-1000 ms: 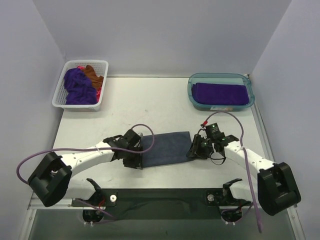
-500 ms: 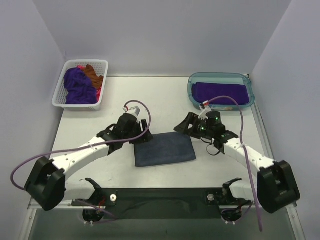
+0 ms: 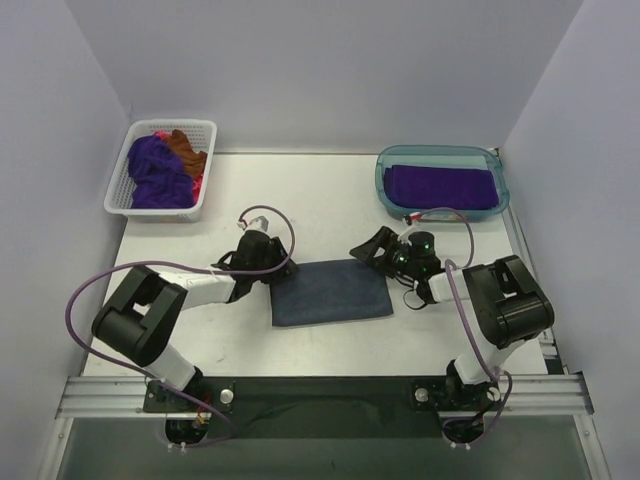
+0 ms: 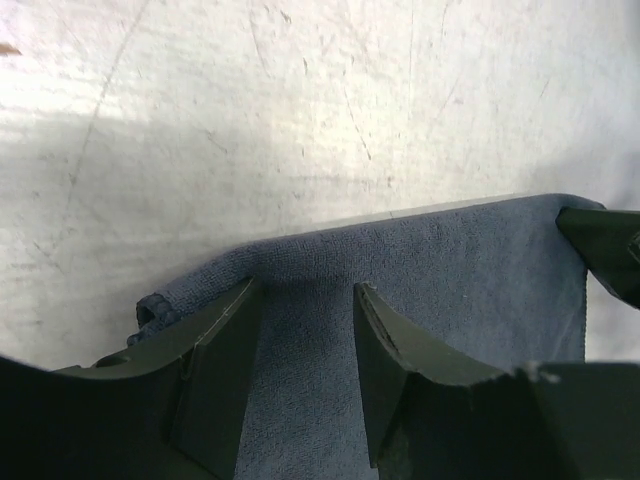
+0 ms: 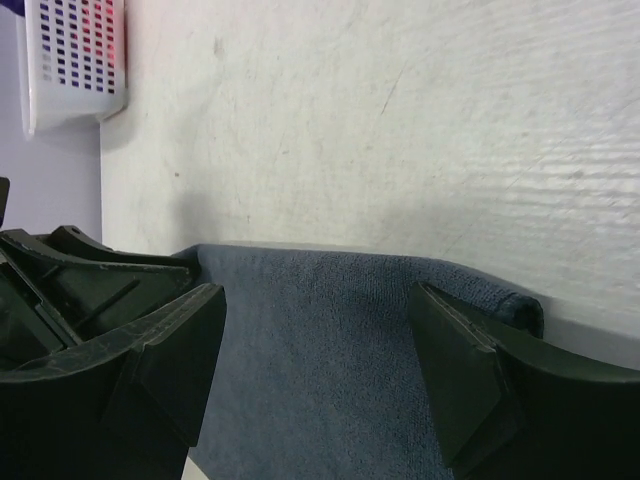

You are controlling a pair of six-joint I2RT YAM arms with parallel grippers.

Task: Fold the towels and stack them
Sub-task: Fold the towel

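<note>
White basket (image 3: pixel 155 213) back left, teal tub (image 3: pixel 445 213) back right, grey towel (image 3: pixel 335 292) nearer

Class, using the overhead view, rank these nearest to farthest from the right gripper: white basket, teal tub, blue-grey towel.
1. The blue-grey towel, just beneath the right gripper, mid-table.
2. The teal tub, at the far right.
3. The white basket, at the far left corner.

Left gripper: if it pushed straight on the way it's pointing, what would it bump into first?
The left gripper would likely meet the blue-grey towel just below its tips, though depth is unclear.
</note>
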